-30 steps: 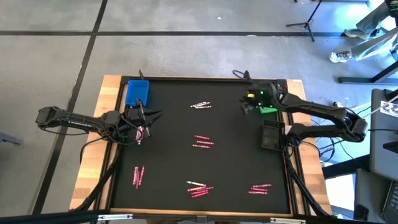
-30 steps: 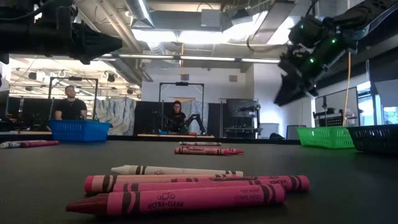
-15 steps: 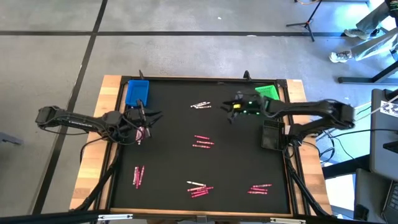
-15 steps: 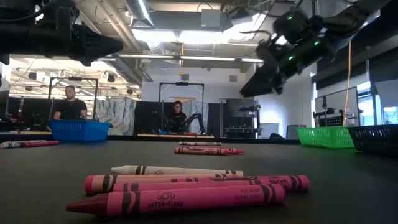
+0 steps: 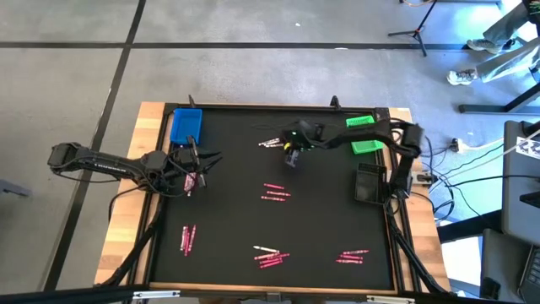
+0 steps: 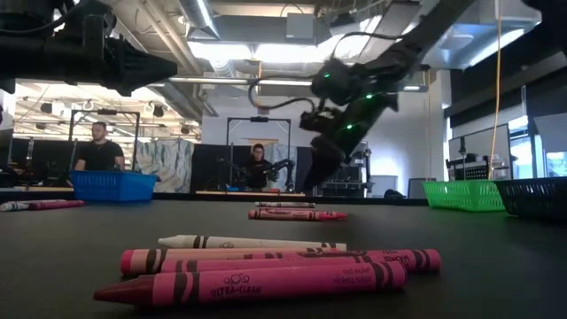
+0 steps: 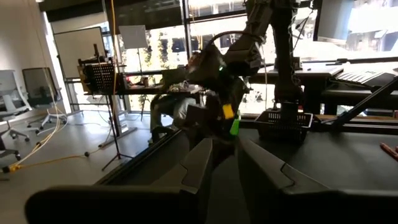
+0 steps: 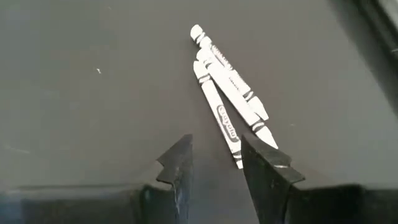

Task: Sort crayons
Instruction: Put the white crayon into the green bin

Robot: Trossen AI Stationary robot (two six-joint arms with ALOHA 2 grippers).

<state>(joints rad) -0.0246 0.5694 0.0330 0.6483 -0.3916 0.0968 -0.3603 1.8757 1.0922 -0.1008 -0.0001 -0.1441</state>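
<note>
1. The surface (image 5: 321, 228) carries several clusters of crayons, well apart from one another.
2. One cluster (image 5: 272, 143) lies near the far edge, about mid-width; the right end effector (image 5: 291, 157) hangs just beside it, on its right and toward the near side.
3. Another cluster (image 5: 276, 192) lies at the middle of the surface.
4. Three clusters lie toward the near edge: one left (image 5: 187, 239), one central (image 5: 270, 256), one right (image 5: 353, 255).
5. A tray (image 5: 186, 125) sits at the far left corner; the left end effector (image 5: 200, 160) is just on its near side, over more crayons (image 5: 190, 181).
6. A second tray (image 5: 363, 135) sits at the far right, with a basket (image 5: 369, 182) on its near side along the right edge.
</note>
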